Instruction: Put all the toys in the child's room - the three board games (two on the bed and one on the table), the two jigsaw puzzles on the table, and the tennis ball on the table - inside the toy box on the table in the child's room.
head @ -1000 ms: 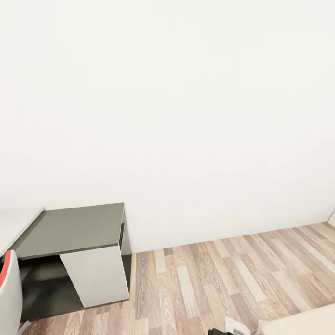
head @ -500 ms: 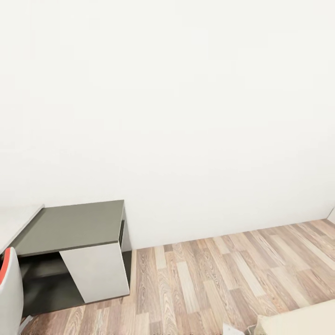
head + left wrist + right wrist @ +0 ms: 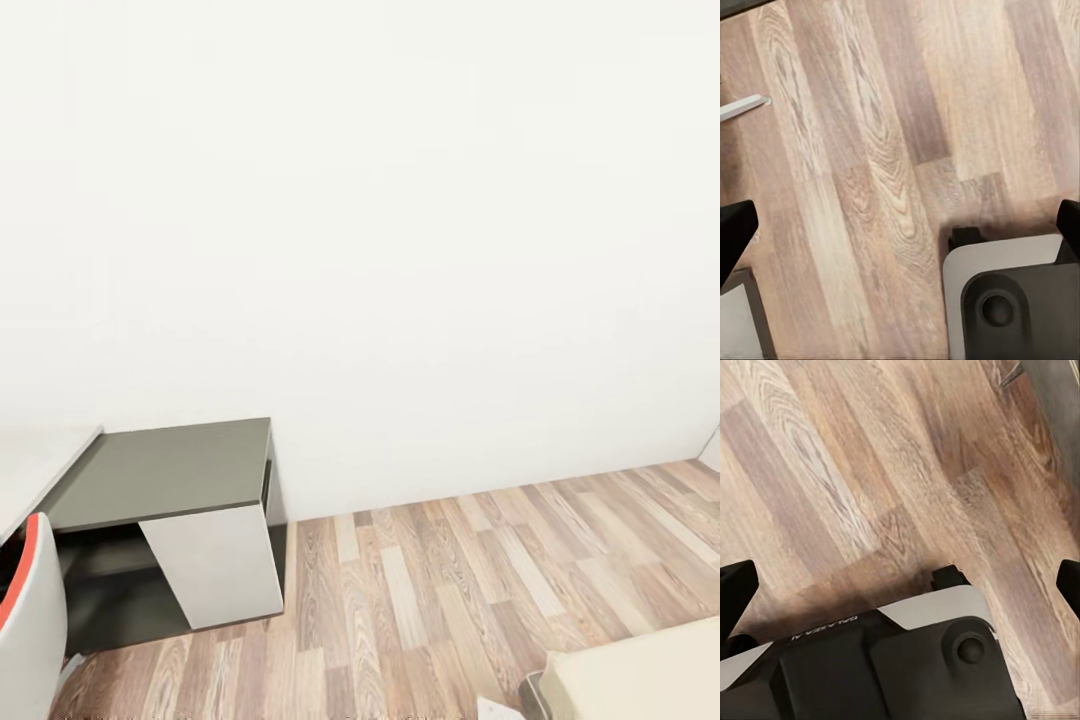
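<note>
1. Floor (image 3: 450, 590) of wood planks lies beneath both hands and runs to a plain white wall (image 3: 400, 250).
2. The left hand (image 3: 900, 229) hangs over bare planks, its dark fingertips (image 3: 735, 232) spread wide apart with nothing between them.
3. The right hand (image 3: 900, 585) is likewise open over the floor, gripping nothing, above the robot's base (image 3: 892, 667).
4. The surface (image 3: 160, 470), its dark grey corner section bare, stands ahead on the left-hand side against the wall, beside a chair (image 3: 30, 620).
5. The bed (image 3: 640, 675) shows a beige corner on the right-hand side.
</note>
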Controlling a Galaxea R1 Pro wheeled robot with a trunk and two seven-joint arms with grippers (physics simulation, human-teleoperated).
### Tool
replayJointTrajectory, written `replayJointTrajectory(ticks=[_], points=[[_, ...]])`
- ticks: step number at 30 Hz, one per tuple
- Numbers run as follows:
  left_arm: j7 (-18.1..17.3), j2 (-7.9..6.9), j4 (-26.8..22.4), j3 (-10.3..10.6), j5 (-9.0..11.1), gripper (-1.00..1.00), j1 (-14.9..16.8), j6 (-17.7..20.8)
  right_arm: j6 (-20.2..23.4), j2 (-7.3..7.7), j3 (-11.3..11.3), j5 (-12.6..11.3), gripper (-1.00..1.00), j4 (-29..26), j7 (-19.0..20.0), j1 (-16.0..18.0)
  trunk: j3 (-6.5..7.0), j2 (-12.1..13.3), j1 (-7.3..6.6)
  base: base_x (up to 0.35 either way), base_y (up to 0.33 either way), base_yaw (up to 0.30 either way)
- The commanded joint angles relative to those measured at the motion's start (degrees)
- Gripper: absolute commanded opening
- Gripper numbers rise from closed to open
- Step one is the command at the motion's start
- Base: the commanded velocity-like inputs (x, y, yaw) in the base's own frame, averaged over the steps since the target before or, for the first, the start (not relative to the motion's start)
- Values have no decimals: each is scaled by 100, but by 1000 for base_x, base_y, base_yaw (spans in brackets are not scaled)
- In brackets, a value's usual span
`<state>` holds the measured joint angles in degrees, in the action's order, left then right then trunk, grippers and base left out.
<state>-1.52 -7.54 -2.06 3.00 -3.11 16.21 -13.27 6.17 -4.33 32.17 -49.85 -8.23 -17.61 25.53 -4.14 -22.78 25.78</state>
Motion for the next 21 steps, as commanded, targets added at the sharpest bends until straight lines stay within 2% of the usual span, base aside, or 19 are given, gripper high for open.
replayJointTrajectory(ticks=[1, 7, 17, 21], points=[[3, -2, 6, 25, -32, 100, 5, -23, 33, 2, 50, -25, 100, -12, -40, 4, -23, -14, 1, -249, 108, 0], [3, -2, 5, 25, -32, 100, -1, -26, 26, 2, 68, -23, 100, -12, -40, -1, -79, -14, 1, -186, 34, 0], [3, 0, 8, 25, -10, 100, -19, 6, -38, -5, 90, -3, 100, -12, -48, -34, -151, -14, 1, -21, 2, 0], [3, -2, 5, 25, 1, 100, -21, 17, -58, -2, 305, 2, 100, -12, -49, -31, -154, -14, 1, 0, 0, 0]])
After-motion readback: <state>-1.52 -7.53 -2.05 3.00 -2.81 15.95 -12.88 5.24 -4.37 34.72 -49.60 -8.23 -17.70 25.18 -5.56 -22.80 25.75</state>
